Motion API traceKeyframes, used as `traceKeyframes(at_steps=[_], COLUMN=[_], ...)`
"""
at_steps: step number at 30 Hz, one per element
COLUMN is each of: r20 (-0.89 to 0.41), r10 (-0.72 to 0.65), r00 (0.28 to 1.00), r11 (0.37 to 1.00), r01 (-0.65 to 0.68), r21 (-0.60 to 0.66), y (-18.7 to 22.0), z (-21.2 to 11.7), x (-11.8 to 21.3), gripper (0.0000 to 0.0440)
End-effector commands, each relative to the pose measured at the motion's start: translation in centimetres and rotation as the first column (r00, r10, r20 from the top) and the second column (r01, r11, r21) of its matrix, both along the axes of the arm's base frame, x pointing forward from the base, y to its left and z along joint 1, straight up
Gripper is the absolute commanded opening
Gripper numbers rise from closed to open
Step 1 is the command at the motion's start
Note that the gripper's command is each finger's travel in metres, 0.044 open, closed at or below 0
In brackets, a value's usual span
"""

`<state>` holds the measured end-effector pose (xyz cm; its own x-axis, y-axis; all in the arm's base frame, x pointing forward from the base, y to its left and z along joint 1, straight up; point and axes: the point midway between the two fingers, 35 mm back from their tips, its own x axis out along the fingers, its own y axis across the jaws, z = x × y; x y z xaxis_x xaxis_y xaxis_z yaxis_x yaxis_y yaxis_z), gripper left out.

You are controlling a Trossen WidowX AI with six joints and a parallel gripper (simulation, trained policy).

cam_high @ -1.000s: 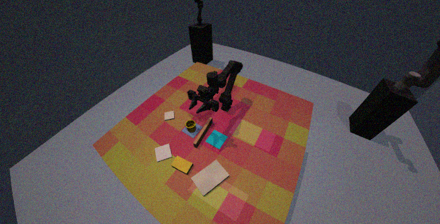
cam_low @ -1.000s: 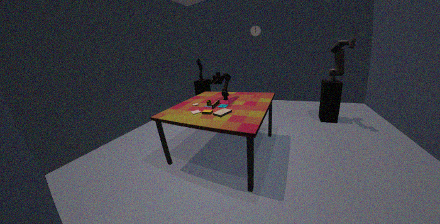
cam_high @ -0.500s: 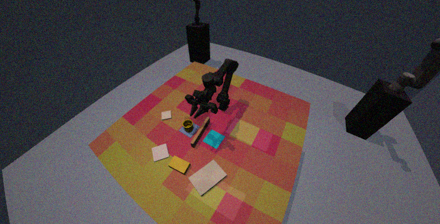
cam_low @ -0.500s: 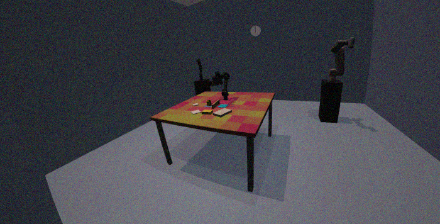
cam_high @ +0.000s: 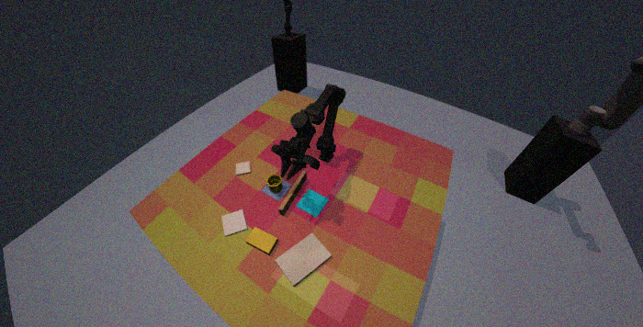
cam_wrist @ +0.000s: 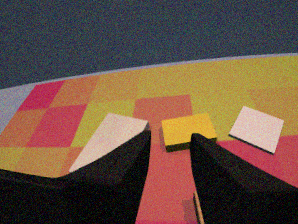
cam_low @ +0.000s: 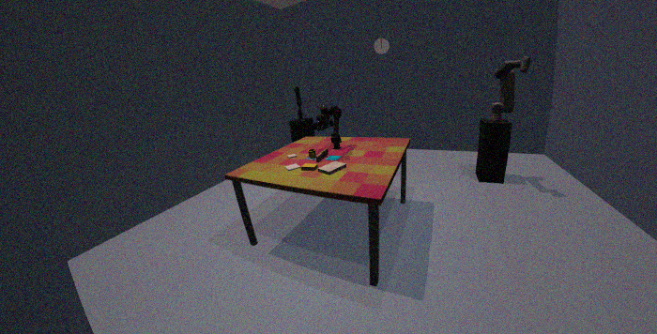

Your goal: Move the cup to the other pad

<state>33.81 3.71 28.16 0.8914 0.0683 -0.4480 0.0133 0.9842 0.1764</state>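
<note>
A yellow-rimmed dark cup (cam_high: 275, 185) (cam_low: 312, 153) stands upright on the blue-grey pad (cam_high: 286, 188). The marbles inside cannot be made out. The cyan pad (cam_high: 312, 203) (cam_low: 333, 158) lies on the other side of a brown bar (cam_high: 293, 193) (cam_low: 322, 155), with nothing on it. My gripper (cam_high: 287, 175) (cam_wrist: 170, 139) is partly open, its fingers fairly close together with nothing between them. It is just behind and to the right of the cup in the top view, clear of it. The cup does not show in the wrist view.
The bar stands between the two pads. A yellow block (cam_high: 262, 241) (cam_wrist: 180, 131), a large pale block (cam_high: 303, 259) (cam_wrist: 112, 137) and a white tile (cam_high: 234, 222) (cam_wrist: 257, 129) lie toward the front. A smaller white tile (cam_high: 242, 168) lies left of the cup.
</note>
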Motion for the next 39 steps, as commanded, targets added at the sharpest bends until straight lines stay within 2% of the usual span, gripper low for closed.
traceKeyframes(at_steps=[1, 19, 39], r20=[-0.054, -0.347, -0.621], r10=[-0.008, -0.029, -0.065], r00=[0.998, 0.938, 0.781], r11=[1.0, 1.0, 0.996], r01=[0.008, 0.029, 0.011], r21=[0.011, -0.007, -0.091], y=[0.2, 0.5, -0.9], z=[-0.6, -3.4, -6.1], x=[0.1, 0.1, -1.0], gripper=[0.0107, 0.0118, 0.0128])
